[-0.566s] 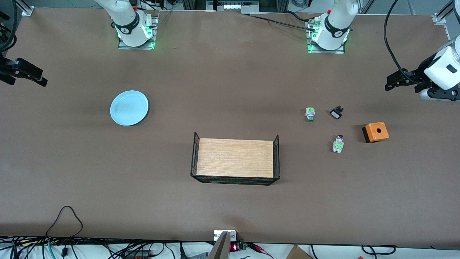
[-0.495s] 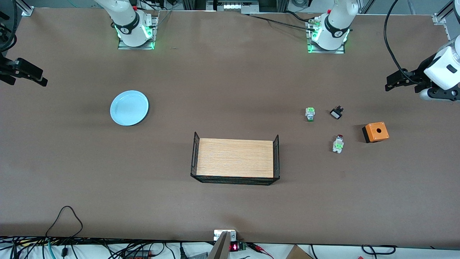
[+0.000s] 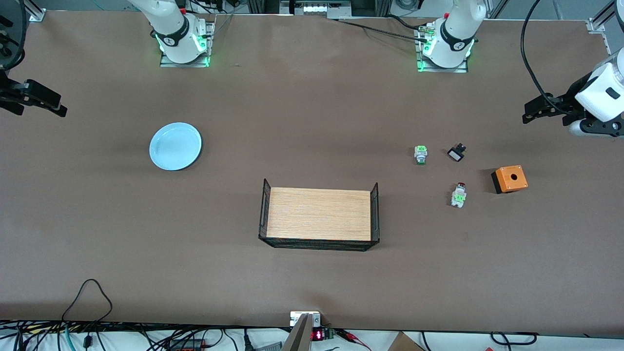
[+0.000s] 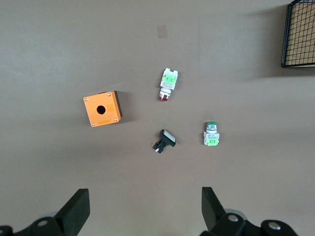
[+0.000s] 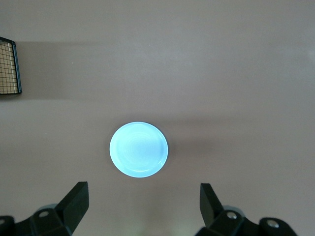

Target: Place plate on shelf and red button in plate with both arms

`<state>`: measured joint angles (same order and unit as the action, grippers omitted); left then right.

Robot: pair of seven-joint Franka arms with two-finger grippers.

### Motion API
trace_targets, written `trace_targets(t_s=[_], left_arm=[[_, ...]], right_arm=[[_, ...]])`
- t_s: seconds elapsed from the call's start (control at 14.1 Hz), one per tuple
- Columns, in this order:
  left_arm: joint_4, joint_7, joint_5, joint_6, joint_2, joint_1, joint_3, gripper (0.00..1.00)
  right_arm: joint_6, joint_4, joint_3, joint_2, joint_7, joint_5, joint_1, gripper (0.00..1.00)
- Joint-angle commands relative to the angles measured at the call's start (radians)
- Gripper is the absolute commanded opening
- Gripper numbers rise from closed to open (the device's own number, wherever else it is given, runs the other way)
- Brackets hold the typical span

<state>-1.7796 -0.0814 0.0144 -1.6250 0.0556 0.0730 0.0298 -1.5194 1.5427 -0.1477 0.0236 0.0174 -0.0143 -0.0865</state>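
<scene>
Overall, the brown bench (image 3: 312,282) carries few things with wide bare stretches between them. The plate (image 3: 175,146) lies flat toward the right arm's end, well apart from everything else, with open surface all round its rim. The wire-sided tray with a wooden floor (image 3: 319,214) sits mid-bench, nearer the front camera than the plate. Toward the left arm's end four small parts lie in a loose cluster, none touching: the red button (image 3: 458,195), the green-capped button (image 3: 420,154) farther from the camera, the small black-and-white part (image 3: 456,153) beside that, and the orange box (image 3: 509,179) nearest the bench's end.

The right hand (image 3: 36,100) hangs in the air over the bench at its own end, high above the plate. The left hand (image 3: 538,109) hangs over the bench near its end, clear of the cluster.

The wrist views add what the front view cannot: each hand's two dark fingers (image 4: 74,211) stand wide apart and hold nothing, the right pair (image 5: 74,204) likewise. The left wrist view looks straight down on the red button (image 4: 167,83), showing its red cap pointing toward the black-and-white part (image 4: 164,140). The right wrist view shows the plate (image 5: 139,149) centred between its fingers, far below.
</scene>
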Motion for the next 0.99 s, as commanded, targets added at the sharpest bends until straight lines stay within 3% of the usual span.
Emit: trace_targets(t_s=[0.0,0.71,0.92], left_arm=[[0.019,-0.003,0.012,0.019,-0.008,0.004,-0.001,1.0],[0.019,-0.001,0.013,0.024,-0.008,0.005,-0.002,1.0],[0.019,-0.001,0.013,0.024,-0.008,0.005,-0.002,1.0]], right_arm=[[0.015,-0.009,-0.001,0.041,0.01,0.007,-0.006,1.0],[-0.076,0.001,-0.001,0.199,-0.002,0.016,-0.052,1.0],[-0.172,0.097,-0.003,0.205,-0.007,0.016,-0.059,1.0]])
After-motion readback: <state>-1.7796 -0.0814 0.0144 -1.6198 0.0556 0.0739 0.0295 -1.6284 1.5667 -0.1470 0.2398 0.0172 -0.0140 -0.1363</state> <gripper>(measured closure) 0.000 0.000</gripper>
